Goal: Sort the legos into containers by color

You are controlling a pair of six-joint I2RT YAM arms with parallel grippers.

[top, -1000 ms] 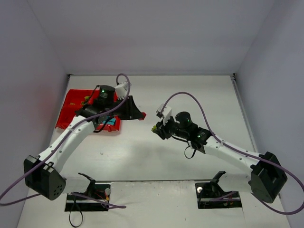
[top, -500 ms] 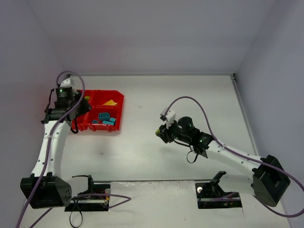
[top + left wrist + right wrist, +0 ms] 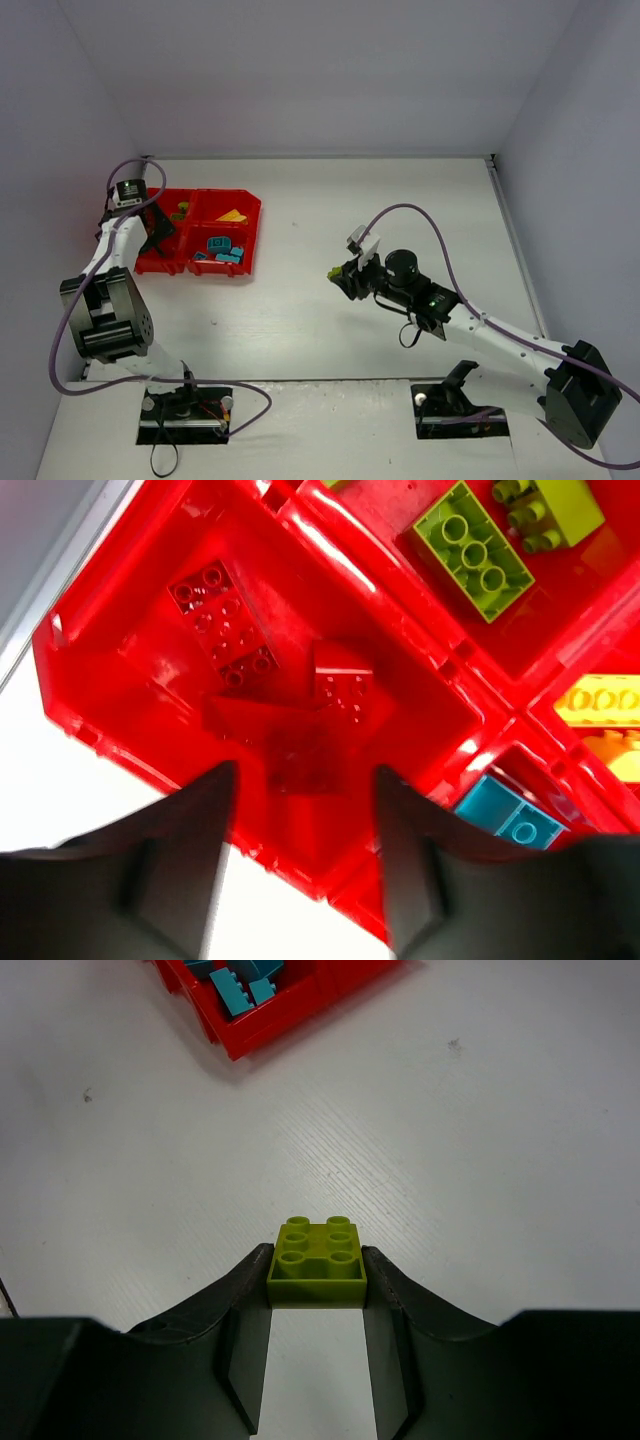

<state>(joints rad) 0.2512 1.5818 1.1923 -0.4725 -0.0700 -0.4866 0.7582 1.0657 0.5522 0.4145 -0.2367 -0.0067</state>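
The left arm folds back tightly on itself by the table's (image 3: 300, 200) left edge, its wrist turned so the left gripper (image 3: 153, 228) hangs over the near-left compartment of the red tray (image 3: 200, 268). Its wrist camera shows the left gripper (image 3: 302, 776) with jaws parted and clamping nothing. A blurred red brick (image 3: 305, 760) sits between the fingers without touching either one, above the other red bricks (image 3: 222, 620) lying in that compartment. The neighbouring compartments hold lime green bricks (image 3: 470, 548), yellow bricks (image 3: 600, 700) and teal bricks (image 3: 505, 815). The right arm stretches long and low from its base at the near right toward the middle of the table, wrist pointing left toward the tray. The right gripper (image 3: 345, 277) is closed on a lime green brick (image 3: 317, 1265), pinched by its sides with the studs up. It is held over bare table, well apart from the tray (image 3: 280, 1022).
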